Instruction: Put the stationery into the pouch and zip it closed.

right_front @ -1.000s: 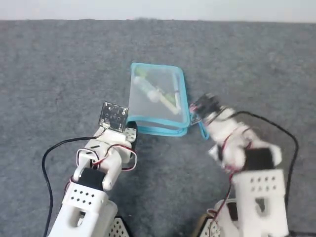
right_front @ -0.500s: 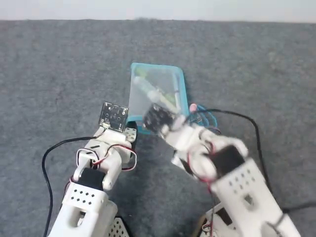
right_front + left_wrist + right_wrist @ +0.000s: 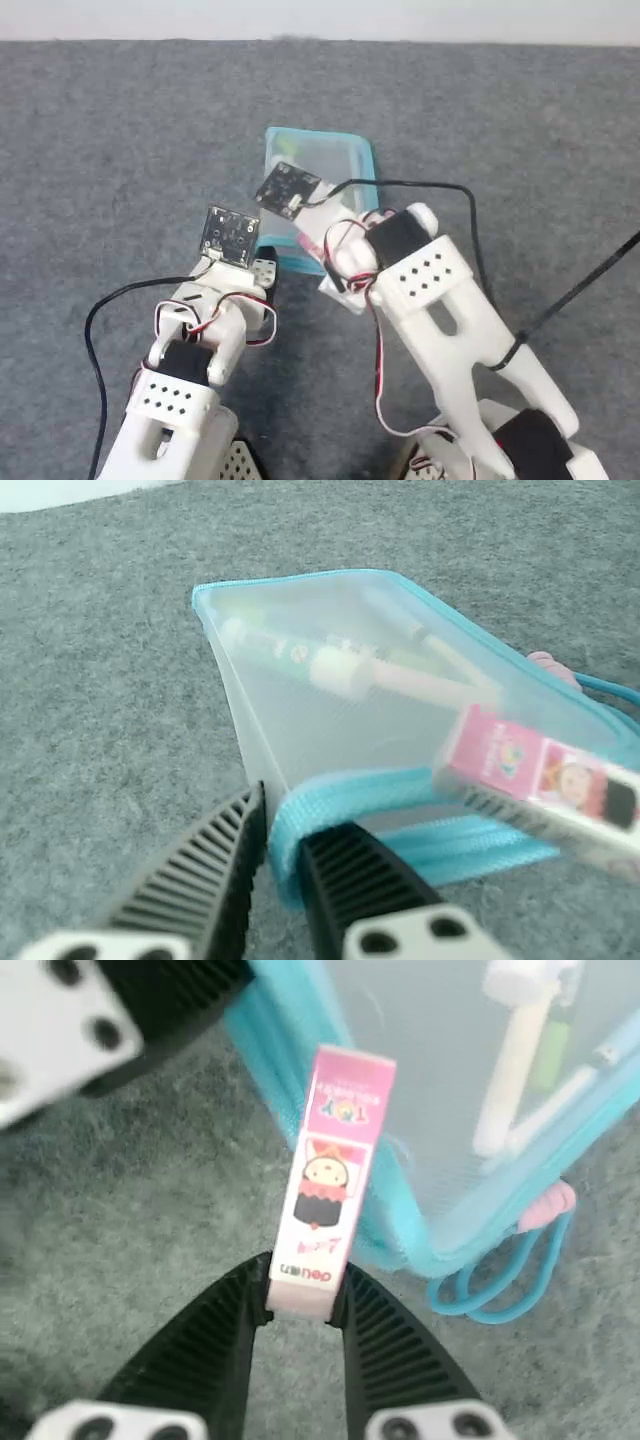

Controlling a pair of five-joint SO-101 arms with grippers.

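Note:
A clear pouch (image 3: 322, 160) with blue trim lies flat on the grey cloth, with pens (image 3: 330, 665) inside it. My left gripper (image 3: 285, 830) is shut on the blue edge at the pouch's near-left corner (image 3: 270, 262). My right gripper (image 3: 305, 1300) is shut on a pink eraser (image 3: 335, 1185), which sticks out over the pouch's open front edge (image 3: 300, 1110). The eraser (image 3: 545, 780) hangs just above the blue zip strip beside my left fingers. In the high view the right arm (image 3: 420, 280) covers the pouch's front right part.
A pink zip pull with a blue loop (image 3: 515, 1270) hangs off the pouch's right front corner. Grey cloth (image 3: 120, 130) spreads open all around. A black cable (image 3: 440, 190) arcs over the right arm.
The right arm has swung left from beside the pouch's right corner to its front edge, carrying the eraser. The left arm and the pouch have stayed put.

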